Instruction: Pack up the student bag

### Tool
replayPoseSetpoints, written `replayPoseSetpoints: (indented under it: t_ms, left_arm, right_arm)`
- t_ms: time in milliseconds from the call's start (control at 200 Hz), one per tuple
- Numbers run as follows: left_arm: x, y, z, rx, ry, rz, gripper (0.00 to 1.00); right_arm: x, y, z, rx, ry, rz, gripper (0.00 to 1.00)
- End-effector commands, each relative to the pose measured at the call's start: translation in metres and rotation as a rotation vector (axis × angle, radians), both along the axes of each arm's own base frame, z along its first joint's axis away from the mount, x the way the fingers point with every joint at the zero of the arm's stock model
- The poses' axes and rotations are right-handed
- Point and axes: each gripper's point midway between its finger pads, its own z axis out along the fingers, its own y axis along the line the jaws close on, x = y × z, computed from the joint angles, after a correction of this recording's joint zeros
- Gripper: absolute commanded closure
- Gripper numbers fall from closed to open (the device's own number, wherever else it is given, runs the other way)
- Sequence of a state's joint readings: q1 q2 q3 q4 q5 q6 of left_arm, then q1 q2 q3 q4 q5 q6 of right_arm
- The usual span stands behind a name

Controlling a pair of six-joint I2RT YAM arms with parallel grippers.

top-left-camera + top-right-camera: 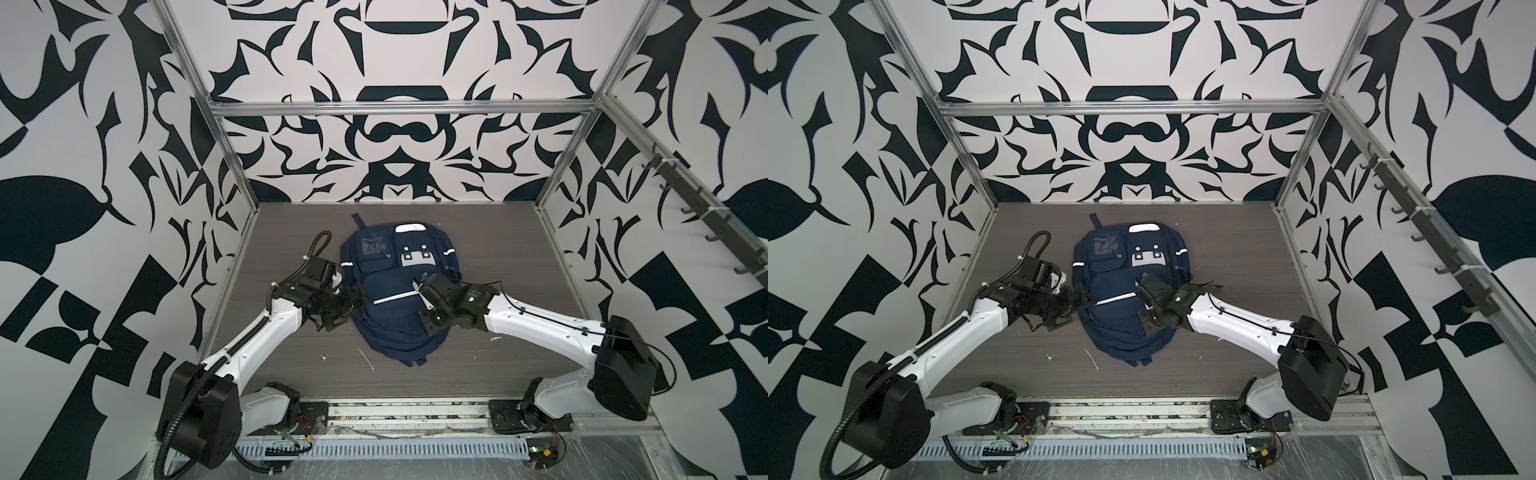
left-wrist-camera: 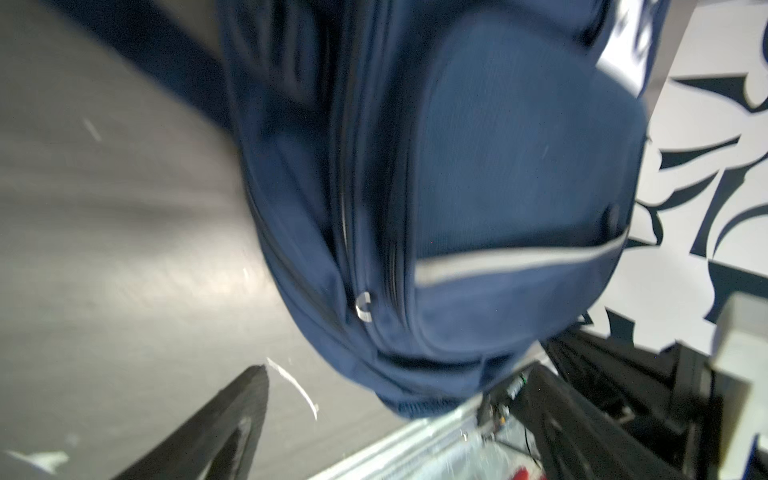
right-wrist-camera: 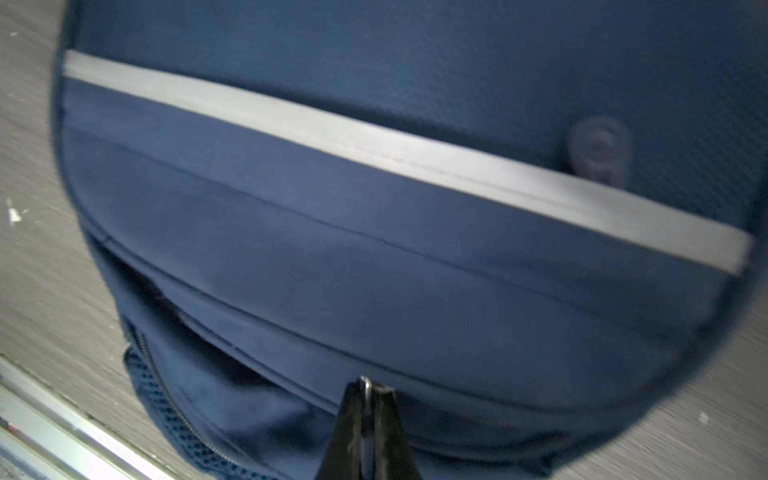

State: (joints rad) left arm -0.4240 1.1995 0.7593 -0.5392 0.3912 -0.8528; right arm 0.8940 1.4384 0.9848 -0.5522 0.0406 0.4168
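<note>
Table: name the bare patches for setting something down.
Widest bare table: between the student bag and the right frame post. Also the strip before the back wall, and the scrap-littered strip toward the front rail. Crowded: the bag's flanks, left gripper open, right gripper shut on a zip pull.

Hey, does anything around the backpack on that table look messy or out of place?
Yes. White scraps litter the table beside the navy backpack, the longest a curved sliver. They look like stray debris, not things to pack. The backpack itself shows no damage.

A robotics lab cell: aluminium frame (image 1: 399, 107), black-and-white patterned walls (image 1: 399, 50), grey table (image 1: 498, 249), slotted cable duct (image 1: 374, 451)
</note>
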Motion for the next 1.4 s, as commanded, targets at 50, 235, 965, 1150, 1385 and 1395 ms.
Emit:
replayPoseSetpoints:
  t_ms: [50,235,965,1150,1385,1395]
  left_arm:
    - [-0.002,-0.013,-0.01,-0.077,0.089,0.07,0.01]
    - [0.016,-0.025,-0.022,-0.065,0.094,0.044,0.04]
    - [0.073,0.03,-0.023,-0.008,-0.011,0.148,1.0]
    - [0.073,0.04,-0.028,-0.004,-0.011,0.132,1.0]
    - [0.068,0.047,-0.041,0.043,-0.011,0.069,1.0]
    - [0.068,0.047,-0.042,0.045,-0.012,0.066,1.0]
  right_arm:
    - [0.005,0.034,0.027,0.126,-0.057,0.029,1.0]
    - [-0.004,0.051,0.027,0.142,-0.055,0.061,1.0]
    - [-0.023,0.008,0.027,0.026,-0.094,0.006,1.0]
    - [-0.017,-0.017,0.026,-0.007,-0.094,-0.008,1.0]
    - [0.003,-0.058,0.027,-0.035,-0.076,-0.077,1.0]
    - [0.003,-0.059,0.028,-0.031,-0.077,-0.081,1.0]
